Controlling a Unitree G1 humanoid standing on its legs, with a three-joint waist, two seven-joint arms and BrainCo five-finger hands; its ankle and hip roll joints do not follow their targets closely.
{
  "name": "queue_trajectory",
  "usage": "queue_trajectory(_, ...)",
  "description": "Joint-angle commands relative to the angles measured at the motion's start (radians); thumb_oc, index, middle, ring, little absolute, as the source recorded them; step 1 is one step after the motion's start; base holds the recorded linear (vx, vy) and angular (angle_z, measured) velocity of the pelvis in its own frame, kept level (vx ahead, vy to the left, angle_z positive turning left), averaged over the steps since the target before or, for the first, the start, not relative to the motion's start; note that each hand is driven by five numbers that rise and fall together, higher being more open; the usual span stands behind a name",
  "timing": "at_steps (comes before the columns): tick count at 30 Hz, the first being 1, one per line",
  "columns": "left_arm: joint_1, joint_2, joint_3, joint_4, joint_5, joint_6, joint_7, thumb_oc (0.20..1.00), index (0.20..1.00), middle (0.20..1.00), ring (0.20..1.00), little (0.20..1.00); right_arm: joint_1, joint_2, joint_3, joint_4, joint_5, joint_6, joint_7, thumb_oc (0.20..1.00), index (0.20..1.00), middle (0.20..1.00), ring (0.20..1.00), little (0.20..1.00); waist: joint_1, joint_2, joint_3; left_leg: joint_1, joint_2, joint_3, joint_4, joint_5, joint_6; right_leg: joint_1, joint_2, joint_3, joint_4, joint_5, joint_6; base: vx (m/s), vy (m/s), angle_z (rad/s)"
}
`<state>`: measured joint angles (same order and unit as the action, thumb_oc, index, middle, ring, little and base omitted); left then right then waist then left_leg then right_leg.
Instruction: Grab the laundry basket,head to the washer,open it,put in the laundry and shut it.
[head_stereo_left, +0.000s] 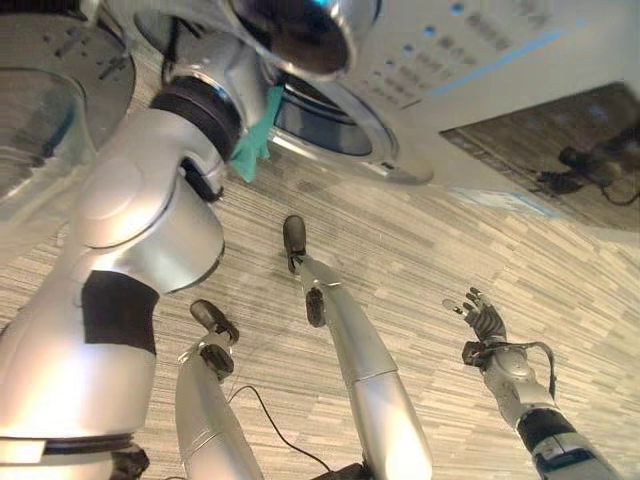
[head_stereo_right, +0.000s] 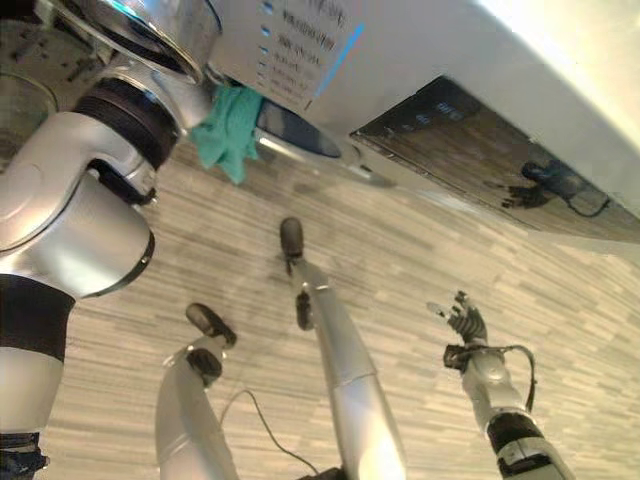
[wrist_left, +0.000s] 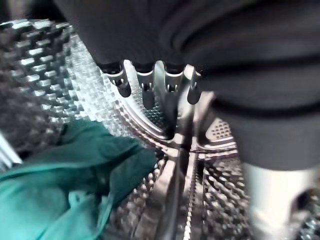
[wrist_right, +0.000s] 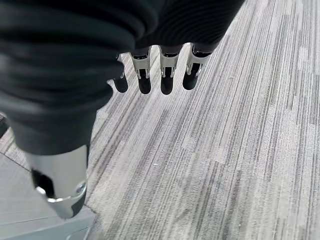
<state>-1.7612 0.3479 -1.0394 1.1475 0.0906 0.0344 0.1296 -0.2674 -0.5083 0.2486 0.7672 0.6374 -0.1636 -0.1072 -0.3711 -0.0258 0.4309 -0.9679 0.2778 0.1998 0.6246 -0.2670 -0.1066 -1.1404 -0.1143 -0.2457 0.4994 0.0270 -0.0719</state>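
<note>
A: Eye views? B: Left arm reaches into the washer (head_stereo_left: 420, 60) – teal laundry (head_stereo_left: 252, 145) hangs at its opening; right hand (head_stereo_left: 487, 318) spread over carpet (head_stereo_left: 420, 260). A: Left wrist? B: Left hand (wrist_left: 150, 85) inside the drum (wrist_left: 200, 195), fingers straight, laundry beside – not clasped. A: Right wrist? B: Fingers relaxed, empty.

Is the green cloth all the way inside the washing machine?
No. The green cloth lies partly in the drum by the left hand, but some still hangs out of the washer opening.
</note>
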Motion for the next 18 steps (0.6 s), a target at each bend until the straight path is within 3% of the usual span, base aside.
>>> queue_trajectory(1,-0.004,-0.103,0.123,-0.101,0.014,-0.072,0.147,1.000,1.000,1.000,1.000,1.000,0.032,-0.043,-0.014,0.000,0.043,-0.041,-0.001,1.000,1.000,1.000,1.000,1.000,-0.031,-0.011,-0.039,0.195,-0.025,-0.028,0.049,-0.088,0.061,0.099,0.044,0.063,-0.062,-0.071,0.109,-0.05,0.014,0.27)
queue_trajectory(7,0.227,-0.140,0.230,-0.339,0.022,-0.069,0.181,1.000,1.000,1.000,1.000,1.000,0.021,-0.068,-0.053,-0.071,0.018,-0.035,-0.017,1.000,1.000,1.000,1.000,1.000,-0.003,-0.019,-0.023,0.266,-0.080,-0.047,-0.048,-0.119,0.083,0.172,0.012,0.060,-0.162,-0.021,0.138,-0.04,0.044,0.20)
queue_trajectory(11,0.555,-0.208,0.265,-0.431,-0.027,-0.077,0.069,1.000,1.000,1.000,1.000,1.000,0.038,-0.066,-0.090,-0.099,-0.041,0.007,-0.035,1.000,1.000,1.000,1.000,1.000,0.020,-0.017,-0.017,0.341,-0.128,-0.059,-0.115,-0.134,0.099,0.248,-0.024,0.053,-0.243,0.046,0.165,-0.08,0.131,0.30)
queue_trajectory(12,0.675,-0.232,0.264,-0.436,-0.055,-0.078,0.035,1.000,1.000,1.000,1.000,1.000,0.053,-0.056,-0.094,-0.092,-0.064,0.021,-0.038,1.000,1.000,1.000,1.000,1.000,0.031,-0.019,-0.013,0.364,-0.145,-0.066,-0.120,-0.136,0.104,0.276,-0.036,0.054,-0.257,0.063,0.171,-0.09,0.145,0.24)
queue_trajectory(18,0.899,-0.288,0.228,-0.331,-0.035,-0.081,0.026,1.000,1.000,1.000,1.000,1.000,0.057,-0.027,-0.047,-0.035,-0.141,0.057,-0.038,1.000,1.000,1.000,1.000,1.000,0.068,-0.025,0.000,0.449,-0.194,-0.084,-0.150,-0.135,0.114,0.381,-0.080,0.057,-0.300,0.102,0.187,-0.07,0.091,0.14)
